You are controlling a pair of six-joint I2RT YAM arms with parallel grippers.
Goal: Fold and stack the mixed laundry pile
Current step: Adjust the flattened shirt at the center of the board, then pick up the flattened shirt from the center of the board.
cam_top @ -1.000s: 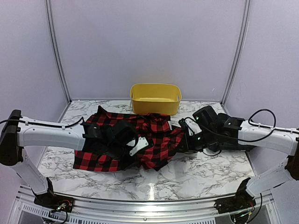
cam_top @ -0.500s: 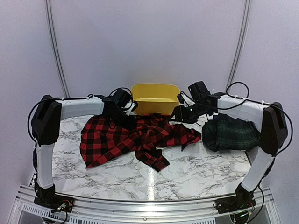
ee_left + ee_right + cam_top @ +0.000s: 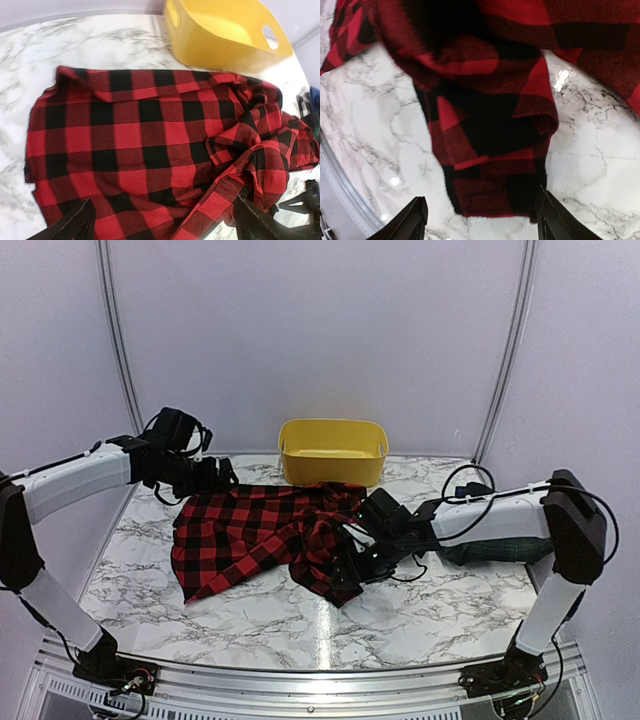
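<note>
The red-and-black checked garment (image 3: 250,535) lies spread on the marble table, its right part bunched, with a sleeve end (image 3: 490,170) trailing toward the front. My left gripper (image 3: 220,478) hovers open over the garment's back left corner. In the left wrist view the checked cloth (image 3: 145,145) fills the frame beyond the open left gripper (image 3: 165,230). My right gripper (image 3: 353,564) is open just above the sleeve end, its fingers either side of it in the right wrist view (image 3: 482,225). A dark green tartan garment (image 3: 495,551) lies at the right, half hidden behind my right arm.
A yellow plastic tub (image 3: 333,450) stands at the back centre, just behind the checked garment, and shows again as the yellow tub (image 3: 225,35) in the left wrist view. Bare marble table (image 3: 420,610) lies in front. Purple walls enclose the back and sides.
Both grippers have gone from shut to open. The left arm swung from the middle of the garment to the back left corner. The right arm came forward and down to the sleeve end.
</note>
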